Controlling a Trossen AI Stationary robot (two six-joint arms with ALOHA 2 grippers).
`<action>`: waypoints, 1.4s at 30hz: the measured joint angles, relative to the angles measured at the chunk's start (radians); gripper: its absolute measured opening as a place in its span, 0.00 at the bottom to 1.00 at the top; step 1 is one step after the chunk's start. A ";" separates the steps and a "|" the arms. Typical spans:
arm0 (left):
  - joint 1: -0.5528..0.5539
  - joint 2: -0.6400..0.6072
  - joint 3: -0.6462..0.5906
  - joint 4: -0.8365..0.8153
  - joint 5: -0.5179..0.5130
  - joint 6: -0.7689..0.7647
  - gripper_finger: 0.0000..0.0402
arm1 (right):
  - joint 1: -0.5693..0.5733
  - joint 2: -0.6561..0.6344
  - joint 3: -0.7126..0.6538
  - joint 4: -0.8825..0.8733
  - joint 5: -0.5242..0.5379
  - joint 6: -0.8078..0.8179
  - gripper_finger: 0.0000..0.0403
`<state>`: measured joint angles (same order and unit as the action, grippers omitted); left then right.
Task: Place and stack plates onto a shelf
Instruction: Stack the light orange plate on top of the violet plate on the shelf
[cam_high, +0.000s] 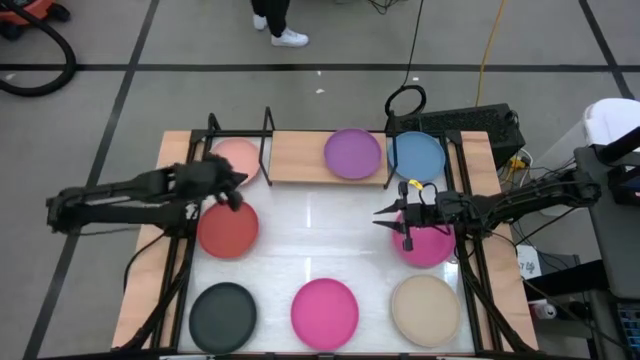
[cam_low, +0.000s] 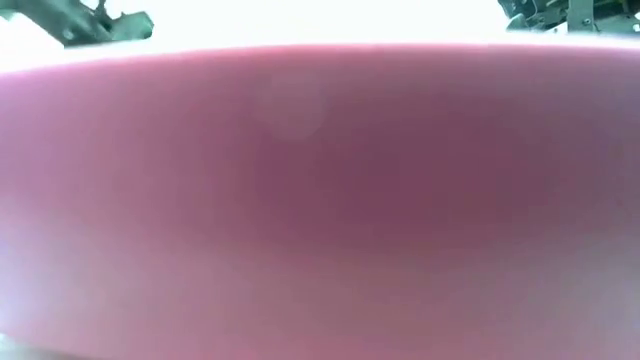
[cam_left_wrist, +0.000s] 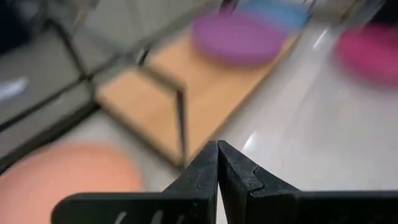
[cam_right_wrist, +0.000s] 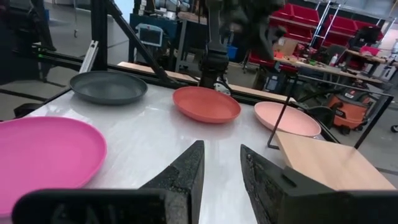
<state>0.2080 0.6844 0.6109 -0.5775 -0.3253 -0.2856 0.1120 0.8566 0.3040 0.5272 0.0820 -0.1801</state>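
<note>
Eight plates show. In the high view the purple plate (cam_high: 353, 153) lies on the light-wood shelf (cam_high: 300, 157). The blue plate (cam_high: 417, 155) is just past the shelf's right end, and the light pink plate (cam_high: 237, 160) is at its left end. Red (cam_high: 228, 228), black (cam_high: 223, 317), magenta (cam_high: 325, 312) and beige (cam_high: 425, 310) plates lie flat on the white table. My left gripper (cam_high: 235, 195) (cam_left_wrist: 217, 150) is shut and hovers between the pink and red plates. My right gripper (cam_high: 396, 224) (cam_right_wrist: 222, 163) is open at the left edge of a second magenta plate (cam_high: 428, 245).
The shelf's thin black frame posts (cam_high: 267, 135) rise at its left part and right end. A magenta plate's rim (cam_low: 320, 200) fills the low view. There is bare white tabletop (cam_high: 320, 235) in the middle. Cables and a black box (cam_high: 480, 125) sit beyond the far right corner.
</note>
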 joint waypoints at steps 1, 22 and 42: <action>0.005 0.057 0.011 -0.027 -0.005 -0.014 0.02 | 0.000 0.000 0.000 0.000 0.000 0.000 0.21; 0.178 0.586 0.017 -0.110 -0.068 0.002 0.42 | 0.000 0.000 0.000 -0.032 0.000 0.000 0.21; 0.271 0.797 0.020 -0.002 -0.062 0.038 0.18 | 0.000 0.000 0.000 -0.031 -0.001 -0.004 0.21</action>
<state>0.4794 1.4811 0.6312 -0.5797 -0.3870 -0.2480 0.1123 0.8567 0.3042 0.4957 0.0814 -0.1837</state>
